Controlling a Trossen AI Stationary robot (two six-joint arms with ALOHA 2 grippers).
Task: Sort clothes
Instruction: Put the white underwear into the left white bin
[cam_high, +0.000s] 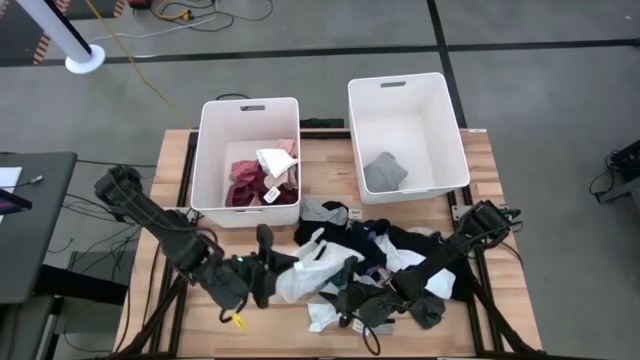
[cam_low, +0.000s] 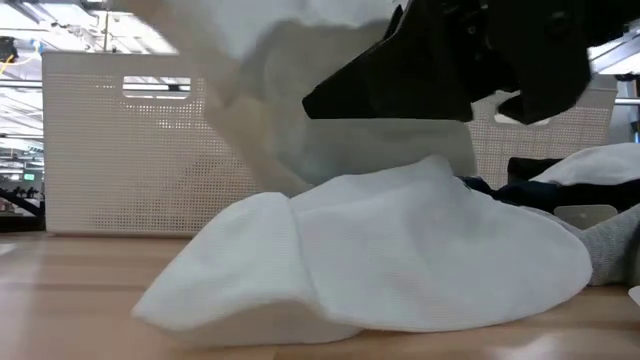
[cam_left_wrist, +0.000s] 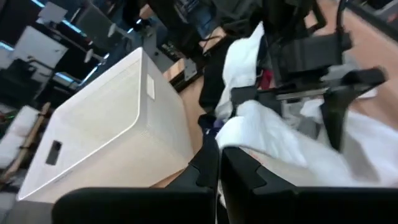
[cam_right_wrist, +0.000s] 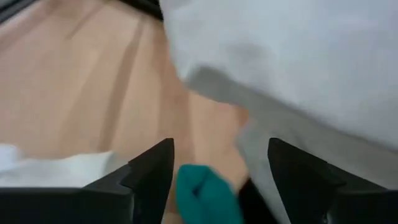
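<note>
clothes (cam_high: 370, 255): loose pile on the near table, between both arms
left gripper (cam_high: 262, 272): fingers closed, at pile's left edge by white garment (cam_high: 300, 275)
right gripper (cam_right_wrist: 217, 165): wide, empty; teal piece (cam_right_wrist: 205, 193) between its fingers, nearest arm

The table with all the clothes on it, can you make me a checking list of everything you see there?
Surface: wooden table, bare along the edges.
Job's things: heap of clothes in white, black and grey at the front; maroon and white pieces in the left bin; one grey piece in the right bin.
Clutter: nothing seen.
Grippers: left gripper raised beside the heap, jaws shut on the white garment; right gripper in the heap, jaws open, a teal piece between them.
Cables: yellow cable on the floor.
Surroundings: grey floor, dark desk at the left.
</note>
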